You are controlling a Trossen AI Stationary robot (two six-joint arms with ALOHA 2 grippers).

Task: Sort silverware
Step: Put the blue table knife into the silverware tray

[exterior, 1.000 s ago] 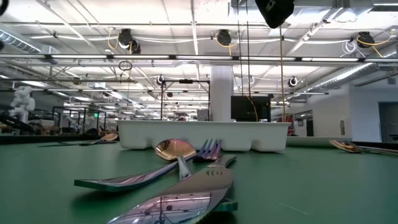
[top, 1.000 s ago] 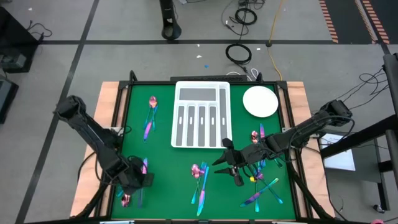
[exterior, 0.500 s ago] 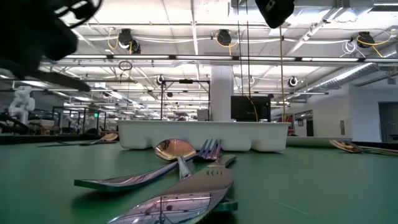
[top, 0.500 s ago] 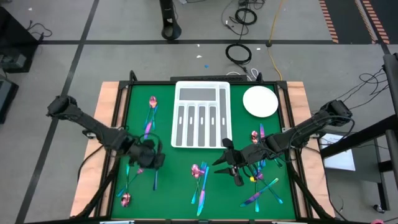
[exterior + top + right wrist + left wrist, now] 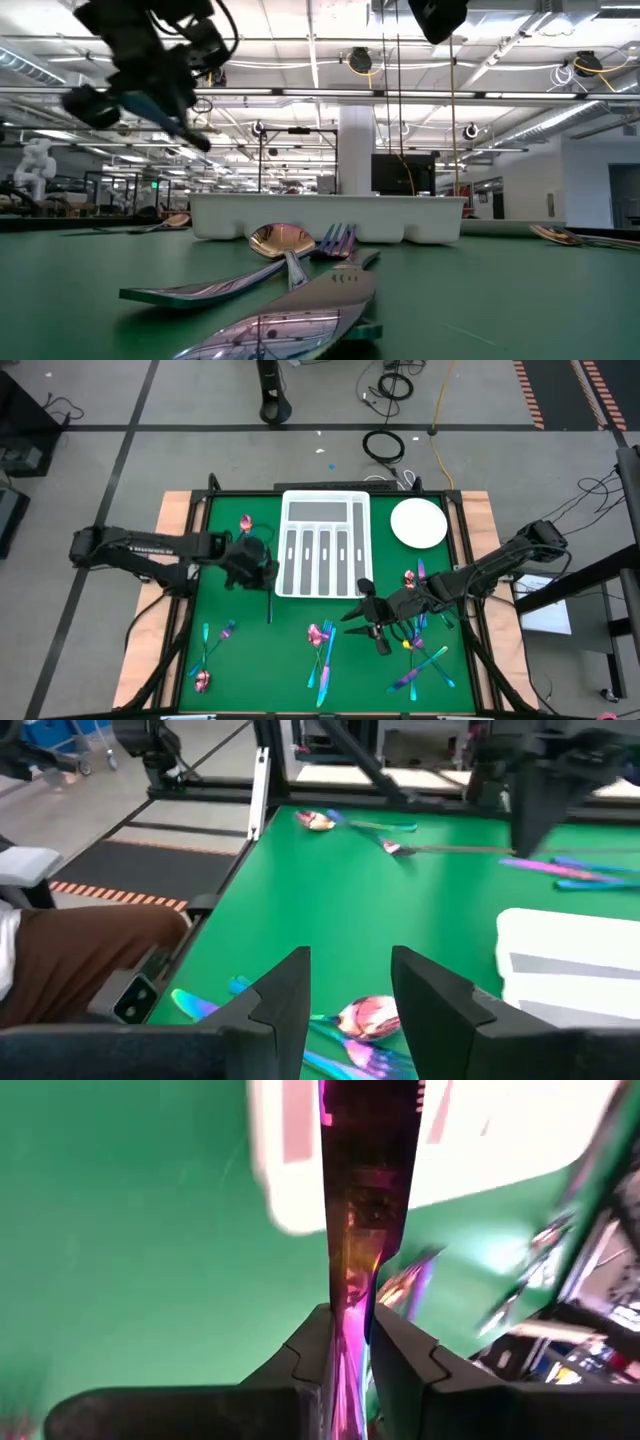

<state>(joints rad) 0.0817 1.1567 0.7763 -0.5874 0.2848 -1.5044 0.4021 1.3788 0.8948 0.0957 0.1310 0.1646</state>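
Observation:
Iridescent silverware lies in groups on the green mat: far left (image 5: 240,555), near left (image 5: 213,650), centre (image 5: 321,648) and right (image 5: 418,650). My left gripper (image 5: 264,572) hangs just left of the white compartmented tray (image 5: 283,550), shut on a slim knife (image 5: 268,605). The low view shows that gripper (image 5: 150,75) high over the mat. My right gripper (image 5: 352,618) hovers open near the tray's near right corner; the wrist view shows a pink spoon bowl (image 5: 366,1016) on the mat beyond its fingers (image 5: 290,990). My left gripper pinches the knife between its two fingers at a narrow stretch (image 5: 347,1315), where the piece slims down from its wide part (image 5: 365,1190). The wide part sticks out past the fingertips. The knife is lifted clear of the mat, slanting down (image 5: 170,118).
A round white plate (image 5: 418,523) sits at the far right, beside the tray. Wooden table edges (image 5: 180,520) frame the green mat. Bare mat lies between the near-left and centre groups (image 5: 270,660). The left arm (image 5: 540,780) shows far off in the right wrist view.
My left gripper has swung from the near left corner toward the far edge and right, up to the tray's left side, rising and rolling its wrist. It has carried the knife along, clear of the mat. My right arm has kept still.

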